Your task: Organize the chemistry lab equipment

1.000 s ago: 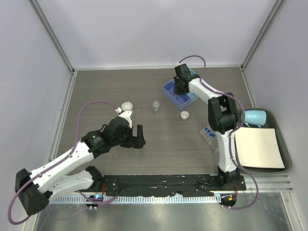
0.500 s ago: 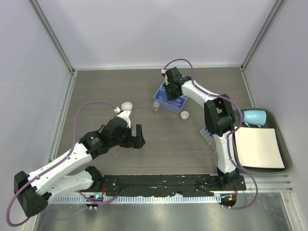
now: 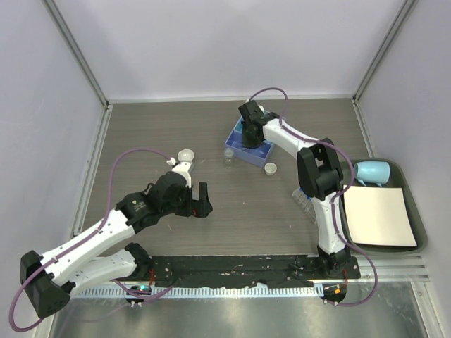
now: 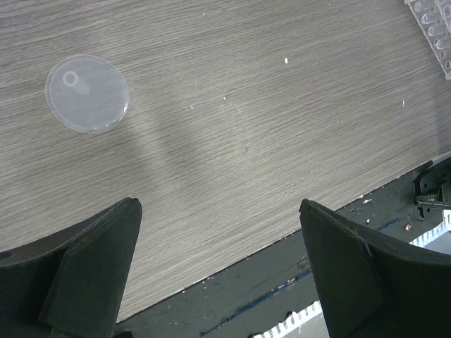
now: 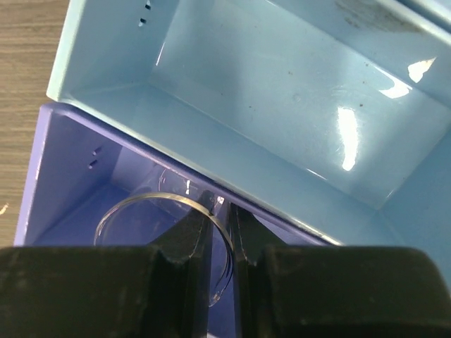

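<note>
The blue three-compartment tray (image 3: pixel 258 153) lies at the middle back of the table. My right gripper (image 3: pixel 248 134) reaches down into it. In the right wrist view the right gripper (image 5: pixel 220 211) is shut on the rim of a tiny clear beaker (image 5: pixel 151 218) inside the tray's dark blue compartment (image 5: pixel 63 176); the pale blue compartment (image 5: pixel 296 91) beside it holds nothing. A second clear beaker (image 3: pixel 229 156) stands just left of the tray. White round dishes lie at the left (image 3: pixel 185 154) and in front of the tray (image 3: pixel 270 167). My left gripper (image 3: pixel 201 201) is open and empty over bare table.
The clear tube rack (image 3: pixel 305 199) with blue-capped tubes stands partly behind my right arm; its corner shows in the left wrist view (image 4: pixel 433 28), as does a white dish (image 4: pixel 87 93). The dark green tray (image 3: pixel 416 211) with a white sheet and pale blue mug (image 3: pixel 372 171) sits at the right.
My right gripper has moved left and slightly nearer, and the blue tray has shifted with it toward the loose beaker. The left arm has not moved.
</note>
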Available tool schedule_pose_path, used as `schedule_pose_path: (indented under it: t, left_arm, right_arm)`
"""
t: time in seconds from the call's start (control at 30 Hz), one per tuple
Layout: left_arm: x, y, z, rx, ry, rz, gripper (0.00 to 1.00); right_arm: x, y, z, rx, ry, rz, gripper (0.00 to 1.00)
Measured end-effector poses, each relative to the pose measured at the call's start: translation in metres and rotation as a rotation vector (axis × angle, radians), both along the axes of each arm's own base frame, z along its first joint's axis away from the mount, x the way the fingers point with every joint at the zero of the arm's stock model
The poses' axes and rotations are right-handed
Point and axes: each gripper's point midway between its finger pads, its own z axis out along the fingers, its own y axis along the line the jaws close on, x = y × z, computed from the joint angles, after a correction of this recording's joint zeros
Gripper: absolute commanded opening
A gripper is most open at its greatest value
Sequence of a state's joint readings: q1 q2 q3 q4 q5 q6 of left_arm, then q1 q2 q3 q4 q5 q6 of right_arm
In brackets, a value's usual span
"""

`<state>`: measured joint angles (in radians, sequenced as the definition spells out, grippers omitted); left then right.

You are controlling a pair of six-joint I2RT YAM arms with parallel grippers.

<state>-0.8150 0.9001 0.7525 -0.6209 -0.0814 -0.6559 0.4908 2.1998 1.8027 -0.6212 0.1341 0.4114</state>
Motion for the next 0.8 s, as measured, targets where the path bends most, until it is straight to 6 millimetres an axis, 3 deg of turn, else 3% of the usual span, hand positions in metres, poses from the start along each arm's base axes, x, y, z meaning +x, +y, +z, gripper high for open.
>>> schedule_pose_path:
  t: [0.47, 0.63, 0.8]
  left_arm:
    - [-0.003, 0.002, 0.005, -0.021, -0.015, -0.003, 1.00]
    - [-0.004, 0.002, 0.005, -0.023, -0.015, -0.006, 1.00]
    - [-0.005, 0.002, 0.006, -0.028, -0.014, -0.010, 1.00]
  right_arm:
    - [0.007, 0.027, 0.001, -0.016, -0.064, -0.163, 0.01]
    - [0.011, 0.028, 0.000, -0.022, -0.062, -0.192, 0.18]
    - [0.014, 0.028, 0.001, -0.030, -0.064, -0.208, 0.25]
